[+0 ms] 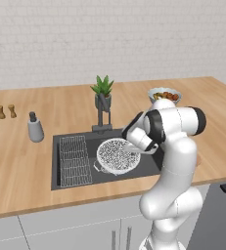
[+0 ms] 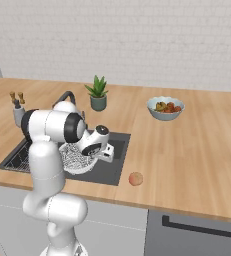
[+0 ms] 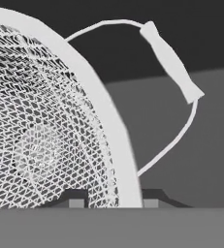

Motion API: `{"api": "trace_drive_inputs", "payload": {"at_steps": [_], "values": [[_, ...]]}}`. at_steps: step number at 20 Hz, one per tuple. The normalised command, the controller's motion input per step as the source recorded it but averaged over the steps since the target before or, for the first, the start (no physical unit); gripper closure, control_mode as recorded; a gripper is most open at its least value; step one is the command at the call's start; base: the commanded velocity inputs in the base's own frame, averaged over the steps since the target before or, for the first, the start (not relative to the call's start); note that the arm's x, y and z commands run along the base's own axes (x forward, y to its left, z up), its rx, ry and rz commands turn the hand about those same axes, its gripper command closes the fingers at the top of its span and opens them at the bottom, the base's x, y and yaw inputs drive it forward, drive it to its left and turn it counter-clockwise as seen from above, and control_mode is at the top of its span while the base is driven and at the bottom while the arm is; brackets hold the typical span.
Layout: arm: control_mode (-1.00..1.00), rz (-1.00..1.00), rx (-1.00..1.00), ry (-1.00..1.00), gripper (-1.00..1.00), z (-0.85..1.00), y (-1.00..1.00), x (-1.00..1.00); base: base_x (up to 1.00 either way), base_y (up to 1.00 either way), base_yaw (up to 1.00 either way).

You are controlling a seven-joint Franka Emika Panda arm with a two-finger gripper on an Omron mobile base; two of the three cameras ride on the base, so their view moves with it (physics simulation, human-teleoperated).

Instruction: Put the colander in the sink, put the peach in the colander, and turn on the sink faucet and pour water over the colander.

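Pincer (image 3: 112, 201) straddles the colander (image 1: 117, 155) rim, a fingertip on either side, gripping it inside the sink (image 1: 134, 173). Peach (image 2: 135, 178) lies on the tabletop (image 2: 187, 150), right of the sink.

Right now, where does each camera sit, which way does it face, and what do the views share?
Left base view: behind the arm, to its left, looking down on the sink, colander and sink faucet; the arm rises at lower right.
Right base view: behind, to its right; same sink, plus the peach on the counter; the arm rises at lower left.
Hand view: looks along the gripper, whose fingertips straddle the colander rim.
All three share the colander.
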Motion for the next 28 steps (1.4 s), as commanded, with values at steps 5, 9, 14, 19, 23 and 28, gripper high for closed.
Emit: {"api": "trace_drive_inputs", "payload": {"at_steps": [5,9,14,19,23,28], "values": [[-1.00,0.00,0.00,-0.01,1.00,0.00,0.46,-0.10,0.00,0.00,0.00],[-1.00,0.00,0.00,0.00,1.00,0.00,0.42,-0.13,0.00,0.00,0.00],[-1.00,0.00,0.00,0.00,1.00,-0.05,0.48,-0.07,0.00,0.00,0.00],[-1.00,0.00,0.00,0.00,1.00,-0.01,0.51,0.01,0.00,0.00,0.00],[-1.00,-0.01,0.01,0.00,1.00,0.00,0.40,0.03,0.00,0.00,0.00],[-1.00,0.00,0.00,0.04,1.00,-0.09,0.08,0.00,0.00,0.00,0.00]]}}
